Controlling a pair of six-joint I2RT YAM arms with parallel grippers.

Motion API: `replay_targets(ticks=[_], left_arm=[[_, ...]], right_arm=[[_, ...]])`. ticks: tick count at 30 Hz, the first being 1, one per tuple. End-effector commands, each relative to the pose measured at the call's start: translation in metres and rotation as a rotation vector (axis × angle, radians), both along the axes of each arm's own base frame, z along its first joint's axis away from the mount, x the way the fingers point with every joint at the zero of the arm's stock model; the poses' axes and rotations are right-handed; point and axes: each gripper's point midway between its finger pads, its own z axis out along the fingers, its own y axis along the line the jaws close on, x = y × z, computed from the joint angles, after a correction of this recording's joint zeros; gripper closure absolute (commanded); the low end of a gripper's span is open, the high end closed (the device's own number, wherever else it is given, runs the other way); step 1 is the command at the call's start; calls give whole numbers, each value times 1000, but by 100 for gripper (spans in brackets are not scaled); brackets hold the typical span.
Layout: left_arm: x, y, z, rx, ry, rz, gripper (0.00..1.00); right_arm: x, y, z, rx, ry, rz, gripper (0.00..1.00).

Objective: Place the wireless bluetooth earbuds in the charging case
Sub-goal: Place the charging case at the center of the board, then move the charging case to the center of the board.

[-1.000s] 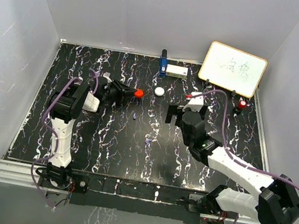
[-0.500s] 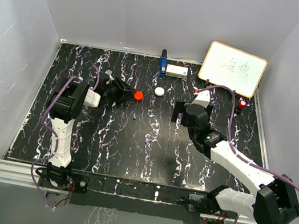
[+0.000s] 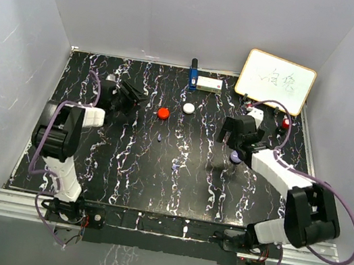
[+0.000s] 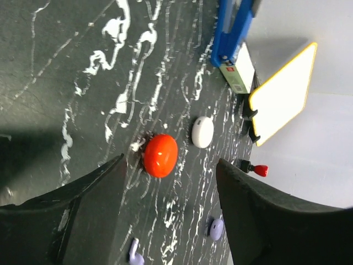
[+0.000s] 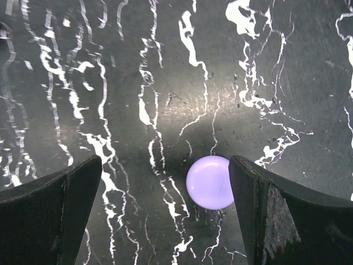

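Observation:
My left gripper [image 3: 134, 97] is open and empty at the back left. In the left wrist view [image 4: 171, 221] its jaws frame a round red pod [image 4: 160, 155], which lies on the table ahead of them [image 3: 163, 112]. A white vein of the marbled table top shows against that pod. A round white pod [image 3: 189, 108] lies just beyond. A tiny purple earbud with a stem [image 4: 134, 255] lies mid-table [image 3: 160, 140]. My right gripper [image 3: 237, 145] is open above a round purple pod [image 5: 209, 182], which sits between the fingers, close to the right one. No red earbuds show.
A blue object [image 3: 193, 73] and a white box [image 3: 209, 83] stand at the back edge. A whiteboard [image 3: 275, 81] leans at the back right, with a small red-tipped object [image 3: 287, 123] beside it. White walls enclose the black marbled table [image 3: 122, 171].
My left gripper has drawn back to the left, away from the red pod, which stays on the table. My right gripper has swung right and now hangs over the purple pod.

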Motion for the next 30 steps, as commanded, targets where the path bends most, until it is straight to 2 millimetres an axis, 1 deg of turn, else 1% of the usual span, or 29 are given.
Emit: replay_targets(ticks=[1,4,8,12,14,15,16,23,30], left_arm=[[-19,6,41,55,-93,4,36],[-37,-2,58,81,-136,-42,36],[-61,-13,74,128,-177,-99,36],[-83,-24,85,143,-204,-139,36],[-91,-29,86,136,-210,-149,36],[-94,-31,83,137,-203,-156,36],[-98,-32,90,136,-221,-161,36],[-115,-47,94,143,-237,-215,36],[-124,-53,94,135,-240,-235,36]], right_arm=[[15,-1,-3,54,35,-49,2],[14,-13,-19,38,82,-88,2],[12,-18,-27,31,102,-103,2],[8,-18,-33,31,124,-106,2],[5,-18,-38,34,137,-103,2],[3,-18,-42,31,150,-103,2],[2,-18,-44,32,159,-102,2],[-8,-25,-55,5,194,-129,4],[-18,-28,-65,-2,231,-144,6]])
